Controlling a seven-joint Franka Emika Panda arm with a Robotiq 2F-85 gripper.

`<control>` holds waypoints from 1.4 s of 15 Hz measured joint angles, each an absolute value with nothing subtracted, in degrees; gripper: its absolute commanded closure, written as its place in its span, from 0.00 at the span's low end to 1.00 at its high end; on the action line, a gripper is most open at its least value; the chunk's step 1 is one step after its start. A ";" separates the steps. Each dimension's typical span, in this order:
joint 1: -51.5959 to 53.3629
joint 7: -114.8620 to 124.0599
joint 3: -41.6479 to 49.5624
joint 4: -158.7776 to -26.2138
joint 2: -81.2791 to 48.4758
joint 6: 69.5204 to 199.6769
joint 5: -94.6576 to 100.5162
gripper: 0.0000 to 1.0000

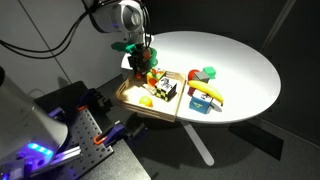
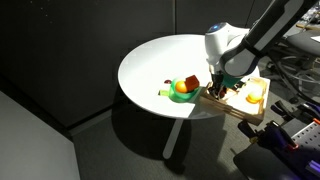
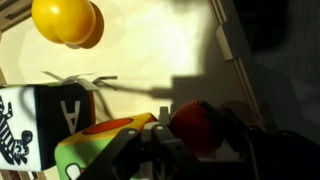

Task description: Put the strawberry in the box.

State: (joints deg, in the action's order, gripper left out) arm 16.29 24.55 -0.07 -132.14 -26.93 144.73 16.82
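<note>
White table [image 1: 240, 60]; strawberry [image 3: 195, 128] clear wrist-view only

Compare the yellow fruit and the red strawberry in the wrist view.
Colour: the yellow fruit is bright yellow, the strawberry red. Place: the yellow fruit lies free on the box floor; the strawberry sits at the gripper. Light: the yellow fruit is lit, the strawberry shadowed. Both are small and rounded.

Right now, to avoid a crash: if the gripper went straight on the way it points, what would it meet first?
Likely the box floor, as the strawberry between the gripper's fingers moves with it; depth is unclear.
</note>
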 measured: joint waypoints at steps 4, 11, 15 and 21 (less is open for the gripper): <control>16.24 21.69 -0.05 -132.71 -27.26 148.60 16.77 0.13; 16.22 19.71 -0.07 -134.42 -25.49 150.05 16.62 0.00; 16.22 19.65 -0.44 -136.10 -22.01 150.05 16.23 0.00; 16.20 19.26 -2.18 -139.41 -15.10 150.05 13.85 0.00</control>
State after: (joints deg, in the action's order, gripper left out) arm 16.20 19.26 -2.18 -139.41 -15.10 150.05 13.85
